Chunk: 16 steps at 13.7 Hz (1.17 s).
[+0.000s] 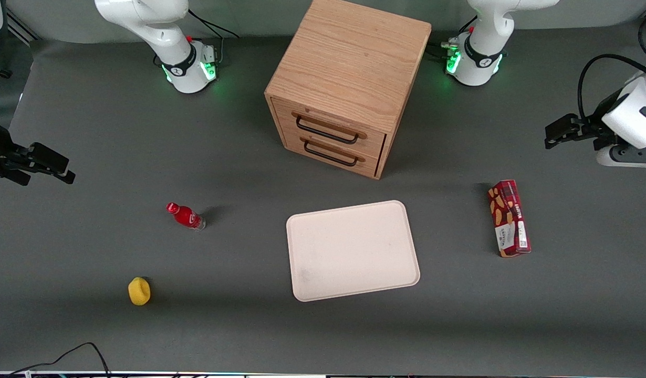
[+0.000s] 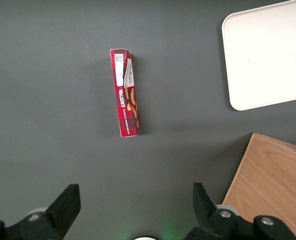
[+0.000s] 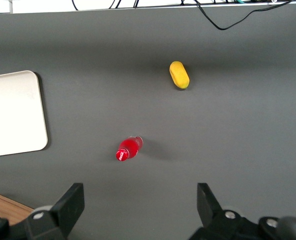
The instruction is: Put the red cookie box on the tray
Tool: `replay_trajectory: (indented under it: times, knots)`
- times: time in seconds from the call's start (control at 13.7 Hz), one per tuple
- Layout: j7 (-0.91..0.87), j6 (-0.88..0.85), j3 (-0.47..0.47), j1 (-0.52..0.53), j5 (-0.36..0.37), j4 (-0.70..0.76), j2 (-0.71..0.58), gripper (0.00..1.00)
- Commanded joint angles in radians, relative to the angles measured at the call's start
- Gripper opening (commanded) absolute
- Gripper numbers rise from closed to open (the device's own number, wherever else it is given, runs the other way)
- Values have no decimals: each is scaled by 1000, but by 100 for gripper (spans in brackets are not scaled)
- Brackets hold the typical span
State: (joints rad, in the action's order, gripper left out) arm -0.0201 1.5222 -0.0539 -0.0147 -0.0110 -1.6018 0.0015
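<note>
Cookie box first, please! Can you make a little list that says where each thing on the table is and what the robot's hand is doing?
red cookie box: lying flat on the table, toward the working arm's end, apart from the tray
tray: bare, on the table in front of the wooden drawer cabinet
gripper: open, holding nothing, up above the table near the box, not touching it
small red bottle: toward the parked arm's end
yellow object: nearer the front camera than the bottle
task state: box not yet picked up
</note>
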Motion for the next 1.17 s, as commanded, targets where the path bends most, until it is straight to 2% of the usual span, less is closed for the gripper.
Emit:
replay_trajectory:
  times: [0.0, 1.1]
  knots:
    - [-23, -16, -1, 2, -3, -1, -12, 100]
    - [-24, -10, -1, -1, -4, 5, 8, 100]
